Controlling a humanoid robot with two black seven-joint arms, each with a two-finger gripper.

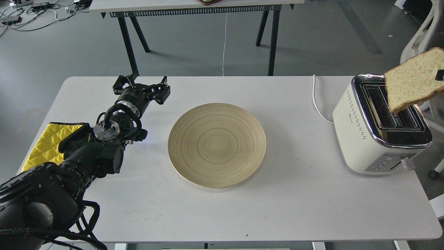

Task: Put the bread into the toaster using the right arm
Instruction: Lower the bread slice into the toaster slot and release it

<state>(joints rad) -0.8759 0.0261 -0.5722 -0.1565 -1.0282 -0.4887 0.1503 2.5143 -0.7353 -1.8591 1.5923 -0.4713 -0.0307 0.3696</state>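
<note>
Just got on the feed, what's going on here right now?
A slice of bread hangs tilted over the toaster, its lower corner just above the slots, not yet in. Only a sliver of the right gripper shows at the frame edge on the bread; the rest of that arm is out of view. The left gripper sits open and empty over the table, beside the bare wooden plate.

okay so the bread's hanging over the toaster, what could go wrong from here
The bread hangs tilted, its lower corner over the toaster slots, so it could catch on the chrome rim instead of dropping in. The right tool is almost wholly out of frame, so its grip cannot be checked; the slice might slip.
</note>
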